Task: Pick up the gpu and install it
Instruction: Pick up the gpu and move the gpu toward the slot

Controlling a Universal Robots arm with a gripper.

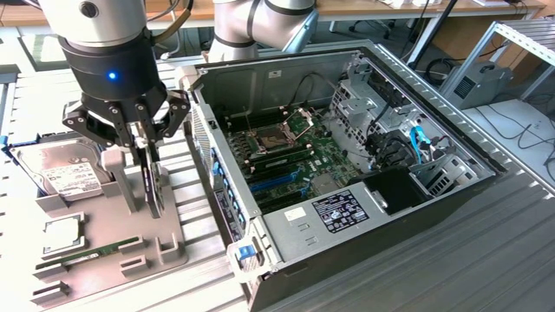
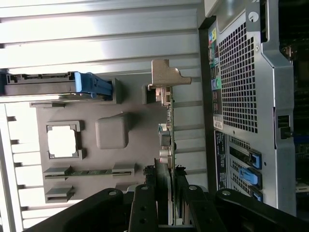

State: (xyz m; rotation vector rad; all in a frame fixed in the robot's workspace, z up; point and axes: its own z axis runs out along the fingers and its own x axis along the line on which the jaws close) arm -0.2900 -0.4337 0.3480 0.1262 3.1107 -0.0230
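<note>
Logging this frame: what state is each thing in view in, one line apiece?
Green circuit-board gpu with silver end bracket: standing on edge at the grey plastic tray, gripped.
Black gripper: closed on the gpu's upper edge.
Silver hard drive with white label: standing on edge in the tray.
Narrow green memory stick: lying in its tray slot.
Black computer case: on its side, open, motherboard exposed.

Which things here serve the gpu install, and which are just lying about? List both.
Job: green circuit-board gpu card with silver bracket; black claw clamped on it; open black computer case.
Lying about: silver boxy hard drive with white label; narrow green memory stick; square silver processor chip.
</note>
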